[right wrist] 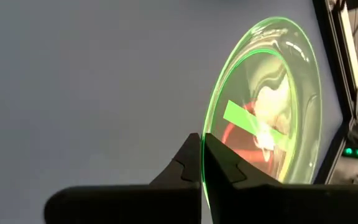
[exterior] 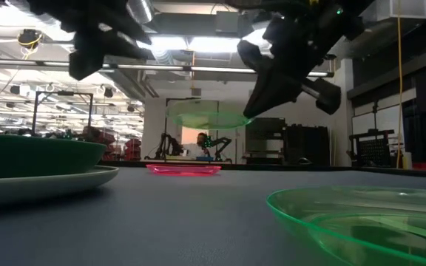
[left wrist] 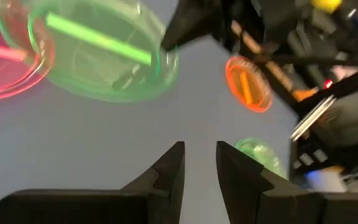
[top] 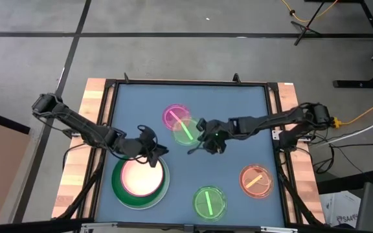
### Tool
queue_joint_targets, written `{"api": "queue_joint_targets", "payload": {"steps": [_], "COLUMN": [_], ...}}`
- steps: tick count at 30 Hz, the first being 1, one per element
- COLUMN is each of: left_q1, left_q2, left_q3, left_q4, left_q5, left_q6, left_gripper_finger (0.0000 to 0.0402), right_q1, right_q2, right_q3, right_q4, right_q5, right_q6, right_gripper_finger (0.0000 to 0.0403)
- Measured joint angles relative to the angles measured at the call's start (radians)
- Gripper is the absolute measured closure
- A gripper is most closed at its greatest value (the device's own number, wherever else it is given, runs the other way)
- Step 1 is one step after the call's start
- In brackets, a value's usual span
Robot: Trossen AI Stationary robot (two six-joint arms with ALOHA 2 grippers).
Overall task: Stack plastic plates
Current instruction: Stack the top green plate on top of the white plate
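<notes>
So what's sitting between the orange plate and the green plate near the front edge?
Nothing: in the high view only bare blue mat separates the orange plate from the green plate.

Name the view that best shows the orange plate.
High view: the orange plate lies whole on the table's right side. The left wrist view shows it tilted and partly cut off by dark gear; low and right wrist views miss it.

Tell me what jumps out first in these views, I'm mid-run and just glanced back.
The right gripper near the table's middle is shut on the rim of a small green plate, held in the air above the pink plate. The left gripper hovers, empty, over the stack of large plates at the near left. Another green plate and an orange plate lie apart on the near right.
</notes>
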Motion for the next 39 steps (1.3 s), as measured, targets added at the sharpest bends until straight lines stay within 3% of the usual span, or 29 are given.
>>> {"api": "queue_joint_targets", "payload": {"steps": [6, 12, 20, 30, 39], "left_q1": [0.062, 0.139, 0.224, 0.272, 0.271], "left_q2": [0.000, 0.000, 0.000, 0.000, 0.000], "left_q3": [0.000, 0.000, 0.000, 0.000, 0.000], "left_q4": [0.054, 0.042, 0.027, -0.143, -0.167], "left_q5": [0.007, 0.077, 0.097, 0.184, 0.202], "left_q6": [-0.073, -0.152, -0.159, -0.258, -0.288], "left_gripper_finger": [0.0318, 0.0318, 0.0318, 0.0318, 0.0318], "right_q1": [0.059, 0.100, 0.135, 0.144, 0.140], "right_q2": [0.000, 0.001, 0.001, 0.001, 0.001], "right_q3": [0.000, 0.000, 0.001, 0.001, 0.001], "right_q4": [0.000, 0.000, 0.000, 0.008, 0.054], "right_q5": [0.001, 0.000, 0.000, -0.002, -0.002], "right_q6": [0.000, 0.000, 0.000, 0.000, 0.000], "right_gripper_finger": [0.0403, 0.0403, 0.0403, 0.0403, 0.0403]}}
